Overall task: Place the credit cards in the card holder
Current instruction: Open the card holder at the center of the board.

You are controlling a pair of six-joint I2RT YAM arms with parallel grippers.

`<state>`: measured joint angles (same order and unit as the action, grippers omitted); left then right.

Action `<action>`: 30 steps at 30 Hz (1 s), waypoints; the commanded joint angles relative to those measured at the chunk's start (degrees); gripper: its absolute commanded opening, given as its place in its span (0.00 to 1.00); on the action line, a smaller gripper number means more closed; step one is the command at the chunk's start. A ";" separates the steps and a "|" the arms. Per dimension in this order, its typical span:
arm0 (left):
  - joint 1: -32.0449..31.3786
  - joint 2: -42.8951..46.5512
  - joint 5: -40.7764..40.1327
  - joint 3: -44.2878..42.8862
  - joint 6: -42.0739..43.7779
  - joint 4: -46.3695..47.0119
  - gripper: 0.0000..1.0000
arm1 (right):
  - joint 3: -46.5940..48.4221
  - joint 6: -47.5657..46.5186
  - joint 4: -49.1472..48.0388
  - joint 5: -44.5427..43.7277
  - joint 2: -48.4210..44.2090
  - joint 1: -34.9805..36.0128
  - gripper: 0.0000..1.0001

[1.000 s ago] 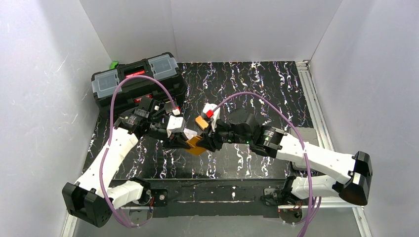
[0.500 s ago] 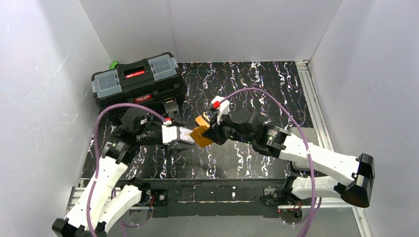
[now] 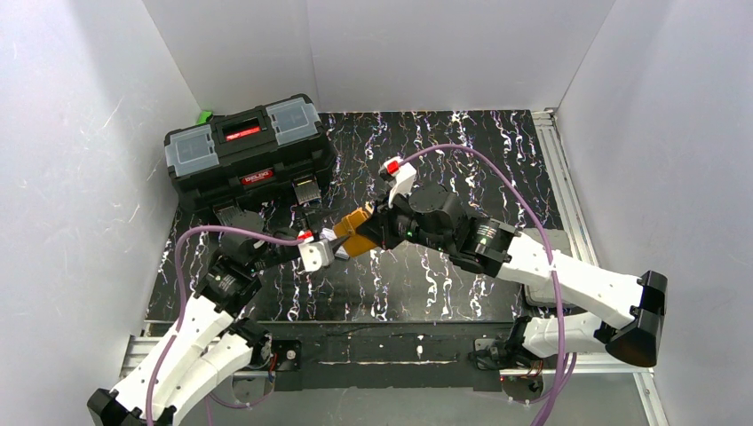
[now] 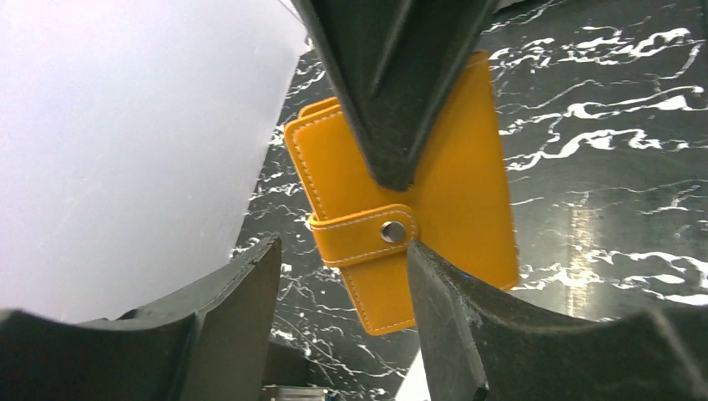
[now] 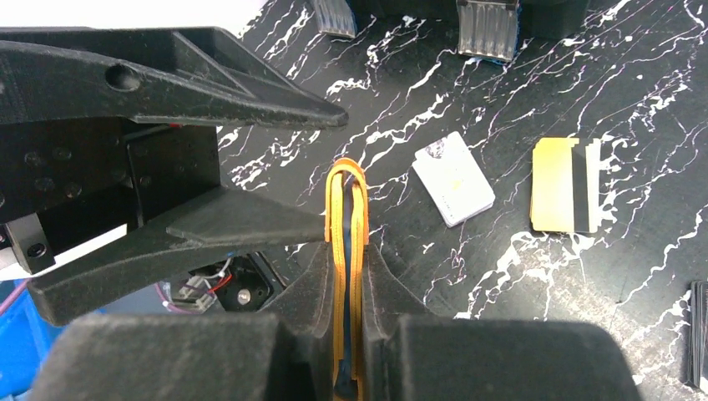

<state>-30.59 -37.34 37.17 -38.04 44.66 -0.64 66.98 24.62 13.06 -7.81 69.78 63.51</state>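
— Any writing you can read?
— Toolbox (image 3: 249, 151), far left: red labels on the lid and front with white lettering, too small to make out. The white card (image 5: 453, 178) lying on the table (image 3: 497, 169) has a printed mark, unreadable. Just right of it lies a gold card (image 5: 566, 185) with a dark stripe.
— And the card holder (image 3: 358, 232)?
— Mid-scene, raised off the table. It is folded shut with the tab snapped; white stitching and a metal snap stud (image 4: 392, 231) show. The right gripper (image 5: 347, 276) clamps its two flat faces. It is held on edge, long axis running out of those jaws toward the left arm, tab across the short way.
— Left gripper (image 4: 341, 251)?
— Jaws apart, with the holder's free end just ahead between the fingers. I cannot tell whether they touch it.
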 commanded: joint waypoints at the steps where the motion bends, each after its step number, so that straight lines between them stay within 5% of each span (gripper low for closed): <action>1: -0.70 -1.23 -4.03 0.19 -0.72 7.67 0.51 | 3.23 2.82 -3.49 -1.72 0.37 0.65 0.01; 8: -0.87 -0.04 -3.14 1.18 -0.46 6.97 0.38 | 2.24 4.34 -5.39 -4.55 0.82 0.66 0.01; 30: -2.05 -4.11 -8.52 -1.01 -4.43 5.32 0.32 | 0.67 8.82 -11.21 -3.09 0.44 0.65 0.01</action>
<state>-32.49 -40.49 31.35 -37.60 41.87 4.69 67.22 31.46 8.78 -12.95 72.49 63.48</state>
